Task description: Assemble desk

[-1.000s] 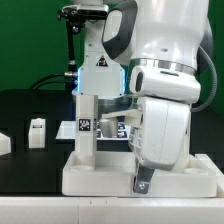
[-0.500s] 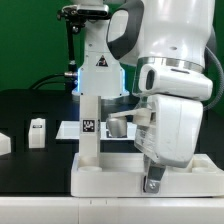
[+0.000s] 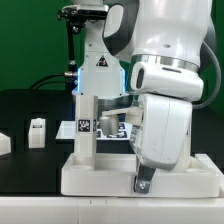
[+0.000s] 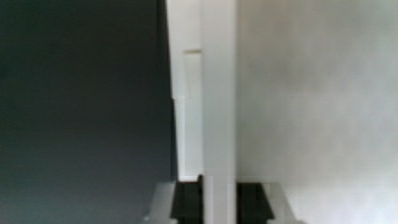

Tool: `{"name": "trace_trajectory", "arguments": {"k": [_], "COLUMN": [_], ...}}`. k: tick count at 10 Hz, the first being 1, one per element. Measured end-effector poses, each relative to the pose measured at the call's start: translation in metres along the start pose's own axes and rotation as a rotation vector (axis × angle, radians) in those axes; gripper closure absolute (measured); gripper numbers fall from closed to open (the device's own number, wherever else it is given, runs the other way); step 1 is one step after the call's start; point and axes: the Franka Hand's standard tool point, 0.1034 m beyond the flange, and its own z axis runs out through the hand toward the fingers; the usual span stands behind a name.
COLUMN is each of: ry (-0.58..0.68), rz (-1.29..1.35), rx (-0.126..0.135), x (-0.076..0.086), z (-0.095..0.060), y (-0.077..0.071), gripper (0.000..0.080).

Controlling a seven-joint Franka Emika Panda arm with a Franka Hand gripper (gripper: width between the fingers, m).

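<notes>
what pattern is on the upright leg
A black-and-white tag, clearest in the exterior view.

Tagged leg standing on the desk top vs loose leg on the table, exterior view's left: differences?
The mounted leg stands on a corner of the desk top; the loose leg sits on the black table, apart from it. The mounted leg shows a clear black-and-white tag; no tag is readable on the loose leg. The mounted leg looks taller in frame. Both are white, but only the mounted leg is upright.
</notes>
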Motion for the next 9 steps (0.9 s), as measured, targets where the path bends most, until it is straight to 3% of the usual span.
{"name": "trace_trajectory", "arguments": {"k": [2,4,8,9], "ry": [-0.001,-0.004,0.009,0.021], "rz": [0.001,0.0,-0.01,-0.007], "rx": [0.001,0.027,-0.002,-0.035], "x": [-0.001,0.011,0.011,0.01], "z": [0.0,0.005,0.006,0.003], "y": [0.0,-0.019,-0.021,-0.014], "gripper": [0.0749,0.0748,0.0744,0.0742]}}
